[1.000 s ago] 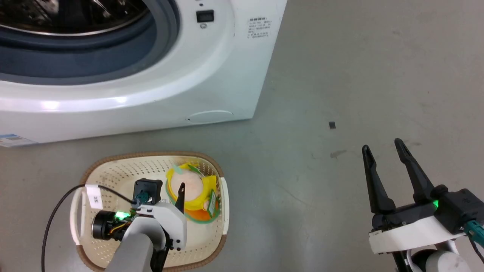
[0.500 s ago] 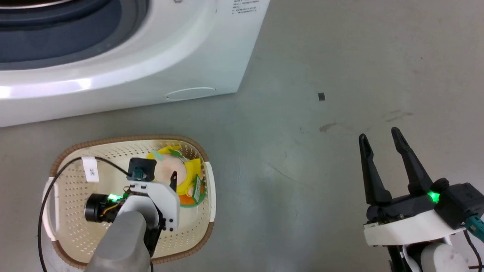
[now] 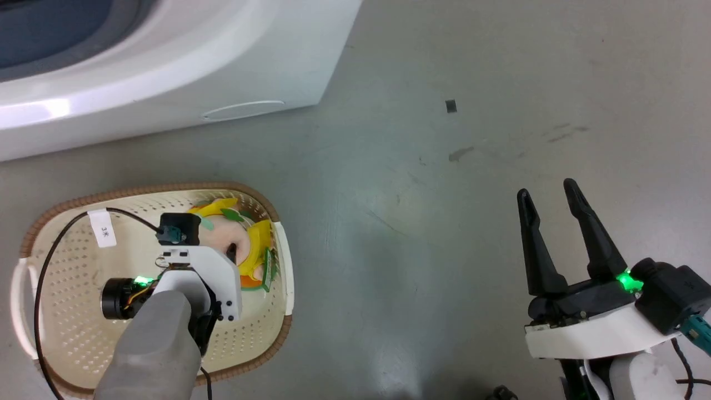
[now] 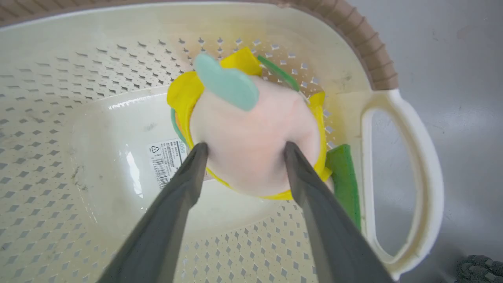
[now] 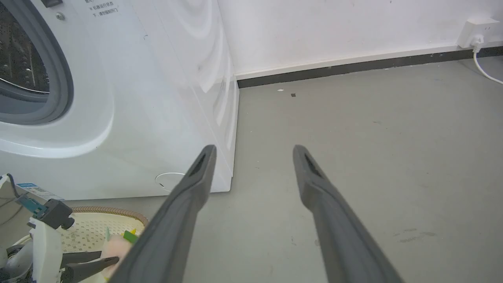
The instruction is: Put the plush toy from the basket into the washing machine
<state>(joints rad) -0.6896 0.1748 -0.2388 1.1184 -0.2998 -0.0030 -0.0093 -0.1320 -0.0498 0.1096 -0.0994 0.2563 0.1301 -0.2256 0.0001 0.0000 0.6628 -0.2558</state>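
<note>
Though perhaps loosely, left pincer [image 4: 243, 146] astride plush toy [image 4: 251, 133].

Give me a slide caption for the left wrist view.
Left gripper straddles the plush toy inside the basket.

From our head we look steeply down on the cream perforated plastic basket [image 3: 261, 339] and grey floor [image 3: 422, 222]. Our left wrist camera peers close into that basket [image 4: 369, 51]; the right wrist camera faces the white front-loading washing machine [image 5: 149, 118] from low, sharing the basket's corner [image 5: 90, 226].
</note>
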